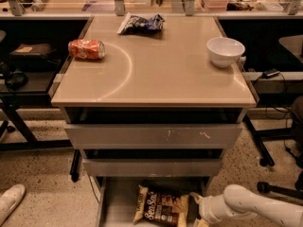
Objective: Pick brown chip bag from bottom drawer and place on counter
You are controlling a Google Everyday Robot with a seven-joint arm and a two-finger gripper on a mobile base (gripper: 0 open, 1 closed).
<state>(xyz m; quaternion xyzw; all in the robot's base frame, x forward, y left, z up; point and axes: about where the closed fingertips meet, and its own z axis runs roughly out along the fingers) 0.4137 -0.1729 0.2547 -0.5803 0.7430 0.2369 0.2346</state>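
Observation:
The brown chip bag (161, 206) with white "Sea Salt" lettering lies flat on the grey floor of the open bottom drawer (117, 203), at its middle right. My gripper (198, 210) is low at the drawer's right side, right next to the bag's right edge, on the white arm (251, 206) that comes in from the lower right. It is open and holds nothing; the two fingertips stand apart. The beige counter (165, 74) with its curved white line is above, over the two shut upper drawers.
On the counter are an orange can (86, 49) lying at the left, a dark blue-and-white chip bag (140, 23) at the back and a white bowl (225, 51) at the right. Black desks and cables flank the cabinet. A white shoe (10, 203) is at lower left.

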